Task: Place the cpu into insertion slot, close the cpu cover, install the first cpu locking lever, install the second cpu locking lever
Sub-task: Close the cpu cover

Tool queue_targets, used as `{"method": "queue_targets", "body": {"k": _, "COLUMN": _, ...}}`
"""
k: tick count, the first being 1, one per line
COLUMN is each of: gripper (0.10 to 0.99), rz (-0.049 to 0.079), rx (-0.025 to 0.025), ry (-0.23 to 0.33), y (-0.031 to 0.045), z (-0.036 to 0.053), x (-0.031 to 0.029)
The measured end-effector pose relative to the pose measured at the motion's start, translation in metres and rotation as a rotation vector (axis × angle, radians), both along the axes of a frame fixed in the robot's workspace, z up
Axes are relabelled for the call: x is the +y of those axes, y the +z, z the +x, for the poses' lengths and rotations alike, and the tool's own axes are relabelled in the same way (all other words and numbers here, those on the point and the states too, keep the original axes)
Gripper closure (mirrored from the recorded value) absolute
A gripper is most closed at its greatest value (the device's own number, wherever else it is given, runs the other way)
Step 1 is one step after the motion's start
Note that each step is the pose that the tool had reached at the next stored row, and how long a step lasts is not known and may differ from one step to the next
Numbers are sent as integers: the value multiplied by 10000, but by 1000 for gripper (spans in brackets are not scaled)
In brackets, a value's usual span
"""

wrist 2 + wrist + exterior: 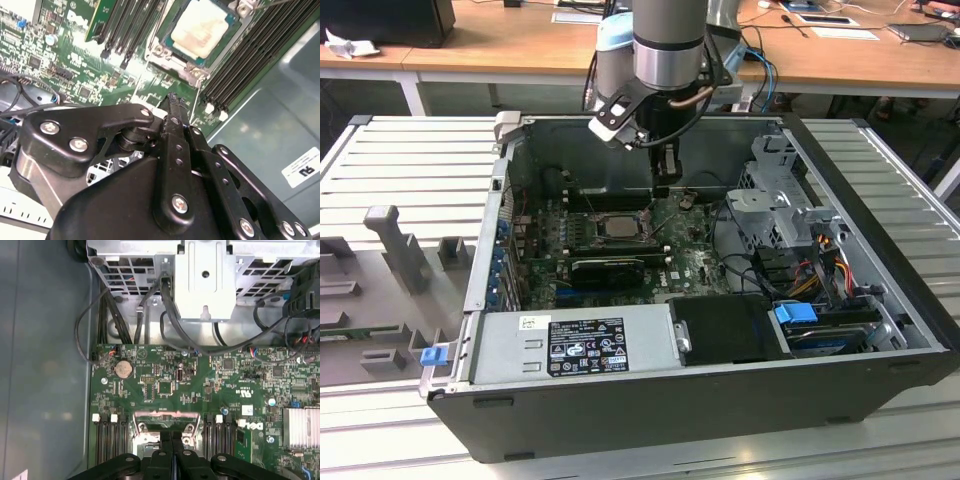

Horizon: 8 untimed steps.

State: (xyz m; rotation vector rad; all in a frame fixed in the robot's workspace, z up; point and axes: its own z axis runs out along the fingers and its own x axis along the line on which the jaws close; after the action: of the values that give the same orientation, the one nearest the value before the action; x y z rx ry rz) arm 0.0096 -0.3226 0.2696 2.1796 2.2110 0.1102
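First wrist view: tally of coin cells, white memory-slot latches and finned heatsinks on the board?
Coin cell: 1
White slot latches: 4
Finned heatsink: 1
Total: 6

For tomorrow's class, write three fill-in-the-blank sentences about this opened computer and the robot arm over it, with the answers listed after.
1. The ___ rests in the insertion slot, metal top up.
2. The tool hangs above a circuit board coloured ___.
3. In the first wrist view, a round coin-cell ___ sits on that board.
Missing words: cpu; green; battery.
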Motion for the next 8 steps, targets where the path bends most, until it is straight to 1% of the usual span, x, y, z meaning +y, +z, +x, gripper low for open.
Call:
{"method": "queue_targets", "body": {"k": 6, "gripper": 980, "rz": 2, "rx": 10, "ry": 0, "y": -1, "z": 106, "x": 0}}
{"method": "queue_targets", "body": {"k": 8, "gripper": 980, "rz": 1, "rx": 10, "ry": 1, "y": -1, "z": 116, "x": 0}}
